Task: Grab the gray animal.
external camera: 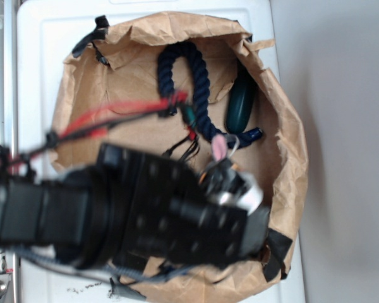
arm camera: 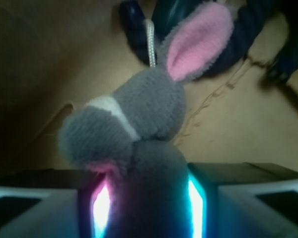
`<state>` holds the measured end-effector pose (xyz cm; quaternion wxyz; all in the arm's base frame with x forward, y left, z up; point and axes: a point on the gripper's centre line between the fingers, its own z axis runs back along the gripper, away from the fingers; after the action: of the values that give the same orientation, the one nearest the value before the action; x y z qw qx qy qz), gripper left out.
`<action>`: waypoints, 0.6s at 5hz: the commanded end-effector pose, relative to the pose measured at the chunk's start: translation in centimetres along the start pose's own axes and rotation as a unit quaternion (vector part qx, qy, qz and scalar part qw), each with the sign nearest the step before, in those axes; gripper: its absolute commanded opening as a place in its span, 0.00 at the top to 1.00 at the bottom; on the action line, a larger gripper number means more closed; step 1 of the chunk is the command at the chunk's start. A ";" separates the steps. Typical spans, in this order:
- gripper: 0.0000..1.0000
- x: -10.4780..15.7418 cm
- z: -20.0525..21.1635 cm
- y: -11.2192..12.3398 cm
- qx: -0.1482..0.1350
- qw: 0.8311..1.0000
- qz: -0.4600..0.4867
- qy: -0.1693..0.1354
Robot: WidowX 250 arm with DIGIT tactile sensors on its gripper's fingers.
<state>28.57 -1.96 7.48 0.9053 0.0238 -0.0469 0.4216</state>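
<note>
The hand (arm camera: pixel 148 208) grips the gray animal (arm camera: pixel 139 134) by its body, fingers on both flanks. Maintain clamping pressure; lift vertically, clear of the rope (external camera: pixel 189 82).

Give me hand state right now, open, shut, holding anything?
Hand: closed on the gray animal, its body pinched between both fingers in the wrist view.

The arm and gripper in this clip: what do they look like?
The arm is black and blocky, its plates dotted with screw holes; black and red cables trail beside it. In the wrist view the gripper has pale grey fingers with inner faces glowing pink and cyan.
</note>
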 end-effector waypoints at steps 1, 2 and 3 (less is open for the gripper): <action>1.00 3.5 9.0 3.2 -0.052 0.995 -0.075 0.038; 1.00 2.9 11.9 4.9 -0.073 0.990 -0.117 0.023; 1.00 2.4 13.0 5.6 -0.089 0.988 -0.128 0.000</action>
<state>24.74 1.41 19.62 0.9534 -0.0474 -0.0602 0.2918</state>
